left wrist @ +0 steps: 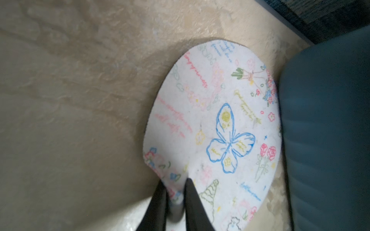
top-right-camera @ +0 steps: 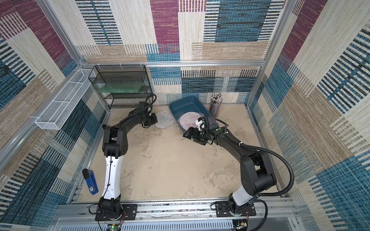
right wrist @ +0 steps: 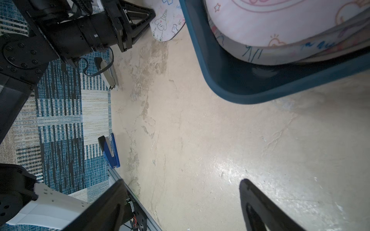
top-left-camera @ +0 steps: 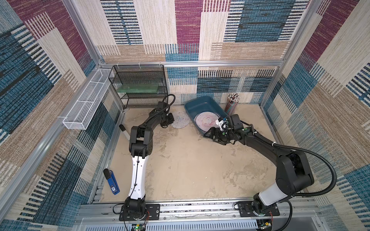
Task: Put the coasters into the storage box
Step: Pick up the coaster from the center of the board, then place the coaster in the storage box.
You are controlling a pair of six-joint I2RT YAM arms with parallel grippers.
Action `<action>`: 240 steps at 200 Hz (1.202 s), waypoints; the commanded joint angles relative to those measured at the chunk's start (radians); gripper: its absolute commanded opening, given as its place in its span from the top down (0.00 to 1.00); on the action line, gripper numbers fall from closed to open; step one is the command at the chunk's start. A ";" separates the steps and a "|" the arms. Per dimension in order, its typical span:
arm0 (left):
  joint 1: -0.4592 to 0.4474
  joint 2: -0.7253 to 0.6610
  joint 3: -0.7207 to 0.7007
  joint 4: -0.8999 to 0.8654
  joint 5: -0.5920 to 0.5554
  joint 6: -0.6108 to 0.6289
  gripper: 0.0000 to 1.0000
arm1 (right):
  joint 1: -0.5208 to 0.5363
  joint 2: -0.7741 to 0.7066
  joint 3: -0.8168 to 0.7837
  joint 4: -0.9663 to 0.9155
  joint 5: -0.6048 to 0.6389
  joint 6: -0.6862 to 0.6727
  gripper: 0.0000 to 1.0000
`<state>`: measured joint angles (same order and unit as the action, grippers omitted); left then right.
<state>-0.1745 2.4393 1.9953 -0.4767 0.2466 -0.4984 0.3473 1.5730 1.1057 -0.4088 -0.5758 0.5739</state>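
A white coaster (left wrist: 216, 124) printed with a blue butterfly and flowers lies on the beige floor just left of the teal storage box (top-left-camera: 200, 103), seen in both top views (top-right-camera: 165, 120). My left gripper (left wrist: 174, 190) is shut on this coaster's near edge, which bunches up between the black fingers (top-left-camera: 170, 120). Inside the box lies a stack of coasters with a pink one on top (top-left-camera: 206, 120), (right wrist: 280, 24). My right gripper (right wrist: 181, 182) hangs open over bare floor at the box's front corner (top-left-camera: 215, 138), holding nothing.
A black mesh rack (top-left-camera: 140, 86) stands at the back left, and a white wire tray (top-left-camera: 88, 102) hangs on the left wall. A cup of pencils (top-left-camera: 232, 102) is right of the box. A blue stapler (top-left-camera: 113, 183) and a silver stapler (top-left-camera: 125, 132) lie along the left edge.
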 commanded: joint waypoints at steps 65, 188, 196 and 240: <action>-0.010 -0.050 -0.054 -0.117 0.009 -0.010 1.00 | -0.002 -0.028 -0.021 0.019 0.013 0.007 0.09; -0.050 -0.413 -0.150 -0.136 0.017 0.039 1.00 | 0.001 -0.069 -0.113 0.077 -0.006 0.031 0.09; -0.059 -0.428 -0.143 -0.140 0.019 0.040 1.00 | 0.002 -0.079 -0.126 0.078 -0.006 0.031 0.09; -0.129 -0.459 -0.048 -0.152 0.050 0.046 1.00 | -0.003 -0.136 -0.203 0.079 -0.007 0.029 0.09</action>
<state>-0.2718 1.9900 1.8980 -0.6186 0.2562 -0.4747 0.3473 1.4635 0.9310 -0.3557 -0.5766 0.6006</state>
